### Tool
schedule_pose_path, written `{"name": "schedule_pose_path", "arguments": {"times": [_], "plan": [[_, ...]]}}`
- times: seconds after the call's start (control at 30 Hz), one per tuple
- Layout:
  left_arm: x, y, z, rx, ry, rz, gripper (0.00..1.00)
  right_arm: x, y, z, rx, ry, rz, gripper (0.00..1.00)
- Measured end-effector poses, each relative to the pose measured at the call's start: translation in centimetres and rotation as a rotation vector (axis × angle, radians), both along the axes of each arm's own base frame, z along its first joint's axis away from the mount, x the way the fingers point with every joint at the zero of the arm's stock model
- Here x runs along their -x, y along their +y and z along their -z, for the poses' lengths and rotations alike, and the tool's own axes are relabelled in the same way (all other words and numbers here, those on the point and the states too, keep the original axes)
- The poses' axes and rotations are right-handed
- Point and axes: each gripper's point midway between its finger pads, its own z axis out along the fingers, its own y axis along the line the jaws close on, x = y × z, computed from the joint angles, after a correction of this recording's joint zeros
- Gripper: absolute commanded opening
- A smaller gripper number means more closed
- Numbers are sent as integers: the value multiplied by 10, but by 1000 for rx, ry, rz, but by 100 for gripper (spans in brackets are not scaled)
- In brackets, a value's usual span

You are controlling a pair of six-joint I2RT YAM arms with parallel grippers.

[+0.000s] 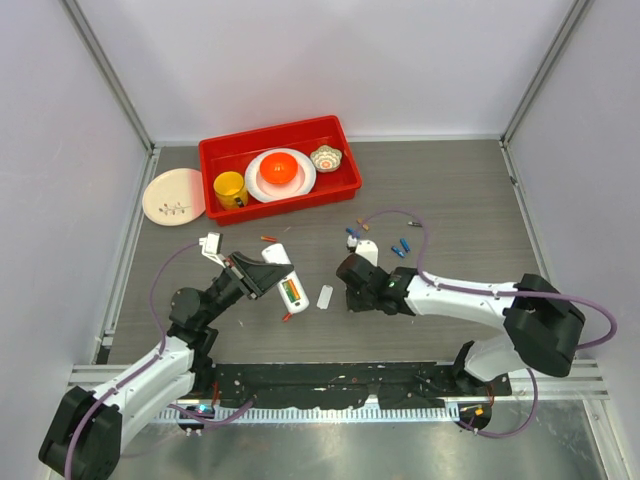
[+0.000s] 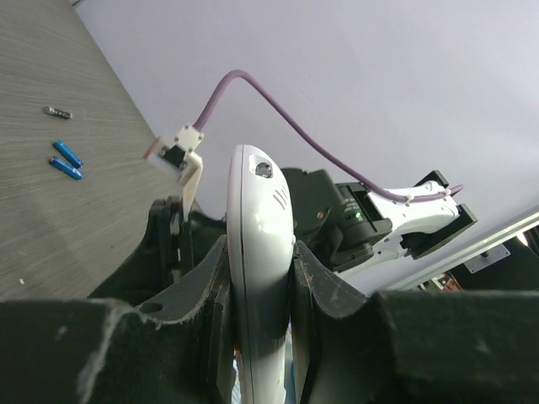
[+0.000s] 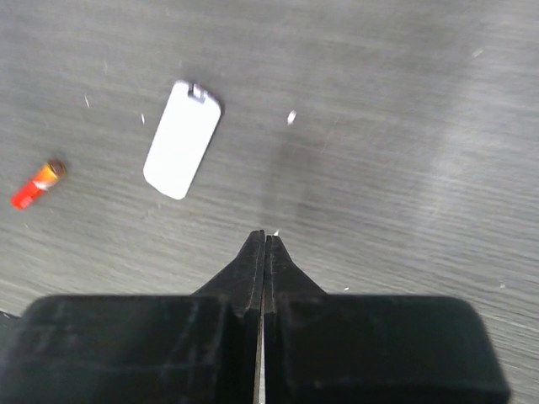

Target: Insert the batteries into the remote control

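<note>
My left gripper point(image 1: 266, 277) is shut on the white remote control point(image 1: 291, 291) and holds it above the table. Its open compartment faces up and shows a green and an orange battery inside. In the left wrist view the remote point(image 2: 257, 210) stands clamped between my fingers point(image 2: 259, 278). The white battery cover point(image 1: 324, 296) lies on the table beside it and shows in the right wrist view point(image 3: 182, 139). My right gripper point(image 1: 351, 303) is shut and empty just right of the cover point(image 3: 265, 238). A red-orange battery point(image 3: 36, 184) lies on the table. Loose blue batteries point(image 1: 400, 248) lie further back.
A red bin point(image 1: 205, 170) at the back holds a yellow cup point(image 1: 230, 189), a white plate with an orange thing point(image 1: 280, 170) and a small patterned bowl point(image 1: 326, 158). A cream plate point(image 1: 173, 196) lies left of it. Two blue batteries point(image 2: 67, 154) show in the left wrist view.
</note>
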Motion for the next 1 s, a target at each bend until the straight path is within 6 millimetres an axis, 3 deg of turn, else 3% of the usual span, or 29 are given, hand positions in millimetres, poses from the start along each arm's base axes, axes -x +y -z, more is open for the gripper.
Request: {"name": "schedule_pose_path", "arguments": {"times": [0.23,0.53,1.0], "plan": [[2,1,0,-5,1,1,0,26,18,36,26,57,-156,1],[2,2,6,-25,22,-10,0,9,55,34,-40,8,-200,1],[-2,0,16,-53,44,-15,0,-25,84,33,-77,-52,-160,1]]}}
